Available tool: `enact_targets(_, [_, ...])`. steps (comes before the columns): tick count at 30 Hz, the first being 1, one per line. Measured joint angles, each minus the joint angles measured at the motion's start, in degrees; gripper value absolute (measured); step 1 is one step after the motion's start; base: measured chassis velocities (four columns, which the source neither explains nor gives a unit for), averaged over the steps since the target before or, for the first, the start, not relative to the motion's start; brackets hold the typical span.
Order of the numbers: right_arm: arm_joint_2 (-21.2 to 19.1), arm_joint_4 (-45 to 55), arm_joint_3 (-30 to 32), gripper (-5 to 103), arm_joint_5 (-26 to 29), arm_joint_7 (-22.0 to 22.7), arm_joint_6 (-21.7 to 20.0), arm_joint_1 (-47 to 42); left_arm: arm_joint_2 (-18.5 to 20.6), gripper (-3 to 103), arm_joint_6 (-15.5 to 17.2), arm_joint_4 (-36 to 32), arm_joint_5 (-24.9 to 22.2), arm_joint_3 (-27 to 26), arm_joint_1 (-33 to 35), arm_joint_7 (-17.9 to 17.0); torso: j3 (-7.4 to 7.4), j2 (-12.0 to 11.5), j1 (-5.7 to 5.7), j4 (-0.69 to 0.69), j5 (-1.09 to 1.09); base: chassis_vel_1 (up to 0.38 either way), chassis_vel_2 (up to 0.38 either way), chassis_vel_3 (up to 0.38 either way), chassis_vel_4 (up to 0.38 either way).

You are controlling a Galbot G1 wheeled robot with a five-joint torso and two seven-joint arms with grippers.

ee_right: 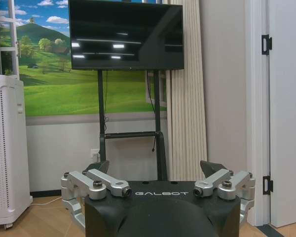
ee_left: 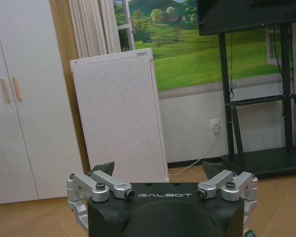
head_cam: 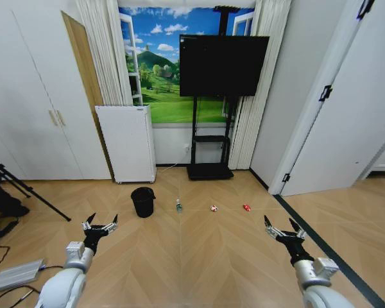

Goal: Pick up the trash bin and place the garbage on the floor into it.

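Both grippers I see spread open: left gripper, right gripper | trash bin upright beyond them | bottle just beside bin

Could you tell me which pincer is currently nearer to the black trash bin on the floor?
The left. The left pincer hovers open just short of the trash bin, slightly to its left; the right pincer, also open, is far off to the bin's right.

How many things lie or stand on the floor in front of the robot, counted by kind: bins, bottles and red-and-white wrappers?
Trash bin: 1
Bottle: 1
Red-and-white wrappers: 2
Total: 4
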Motion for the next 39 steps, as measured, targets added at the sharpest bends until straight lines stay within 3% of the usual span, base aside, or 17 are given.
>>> enact_targets(28, [-0.15,0.33,0.03,100,0.31,0.05,0.2,-0.04,-0.72,100,-0.12,-0.17,0.36,-0.12,0.18,-0.04,0.0,-0.01,0.02,0.01,0.03,-0.314,0.313,0.318,-0.313])
enact_targets(29, [-0.06,0.34,0.03,100,0.31,0.06,0.21,-0.11,-0.72,100,-0.13,-0.17,0.39,-0.09,0.21,-0.04,-0.01,0.0,0.01,-0.03,-0.04,-0.352,0.35,0.351,-0.349])
enact_targets(33, [0.23,0.28,0.05,100,0.23,0.17,0.34,-0.23,-0.68,100,-0.2,-0.11,0.42,-0.09,0.22,-0.04,0.0,-0.01,0.01,0.01,0.04,-0.35,0.352,0.328,-0.346])
enact_targets(36, [0.37,-0.01,-0.05,100,0.04,0.85,0.81,-0.16,-0.61,100,-0.21,0.04,0.47,-0.02,0.21,-0.03,0.0,-0.01,0.01,-0.01,-0.04,-0.374,0.346,0.354,-0.355])
enact_targets(39, [0.46,-0.43,-0.21,100,-0.16,1.57,1.15,0.03,-0.57,100,-0.27,0.15,0.64,0.06,0.1,-0.02,0.0,-0.01,0.01,0.01,0.04,-0.361,0.36,0.344,-0.363])
